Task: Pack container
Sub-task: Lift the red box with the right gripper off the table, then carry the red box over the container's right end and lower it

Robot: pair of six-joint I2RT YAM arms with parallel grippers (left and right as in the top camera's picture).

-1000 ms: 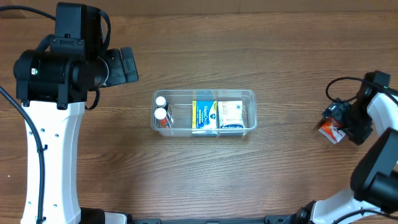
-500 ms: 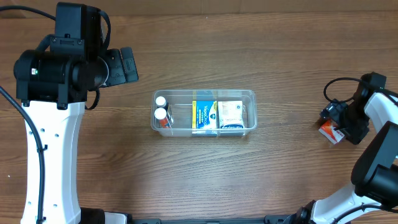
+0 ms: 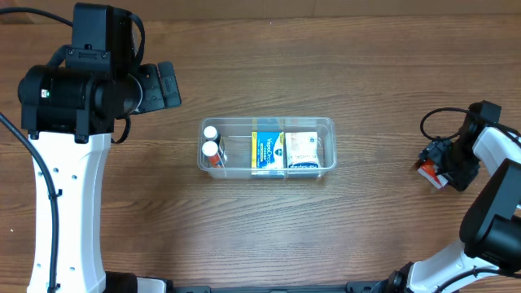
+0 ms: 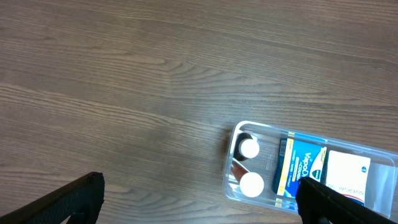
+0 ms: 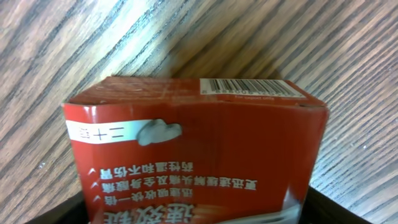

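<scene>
Container [image 3: 238, 122] means the clear plastic tub, and it sits in the middle of the table [image 3: 326, 65]. It lies flat, with its long side going from left to right. Four things are inside it. At the left end are two little bottles with white caps, one bottle [image 3: 211, 132] just behind the other bottle [image 3: 210, 149]. Then comes a small bare gap. After the gap is a blue and yellow box [image 3: 267, 152], and a white box [image 3: 301, 149] lies right beside it at the right end.

The left arm [image 3: 69, 98] is up at the far left side of the table, well apart from the container. Its camera looks down on the brown wood, and the left end of the container shows at the lower right. The left jaws are wide open, one at each bottom corner of that view.

The right arm [image 3: 492, 163] is at the right edge of the table, also well apart from the container. The right jaws are closing on a red box [image 3: 426, 169], one jaw on each side of it. Up close, the red box has white writing and a barcode along one edge. I cannot tell if the red box is touching the table or is a bit above it. It is outside the container.
</scene>
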